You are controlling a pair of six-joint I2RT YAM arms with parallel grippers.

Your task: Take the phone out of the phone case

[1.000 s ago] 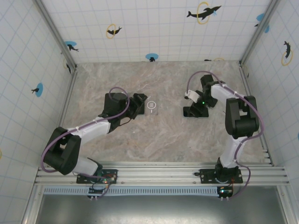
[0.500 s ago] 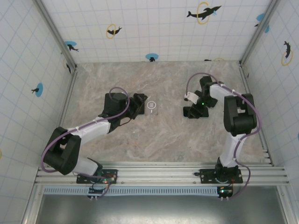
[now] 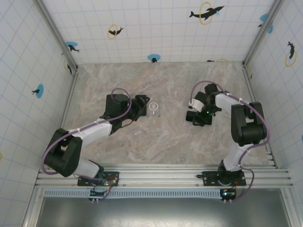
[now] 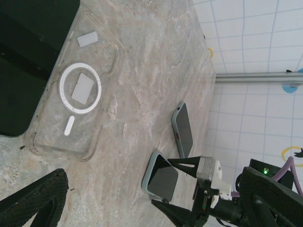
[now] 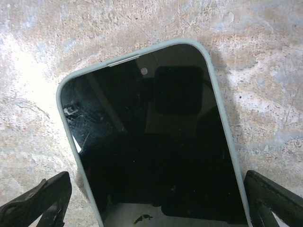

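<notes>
Phone (image 5: 151, 142) in mint case (image 5: 165, 44) — lies between right jaws, wide open, gripping nothing.

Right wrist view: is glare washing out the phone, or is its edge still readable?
Right wrist view: the phone is sharp, its pale rim readable; its screen mirrors dim shapes; the table beside it is blown out. Left wrist view: the clear case is sharp and evenly lit.

Beige marbled tabletop (image 3: 161, 142) seen from above — the left gripper (image 3: 143, 105) sits just beside a clear phone case with white ring (image 3: 153, 107); the right gripper (image 3: 195, 117) is well apart.
</notes>
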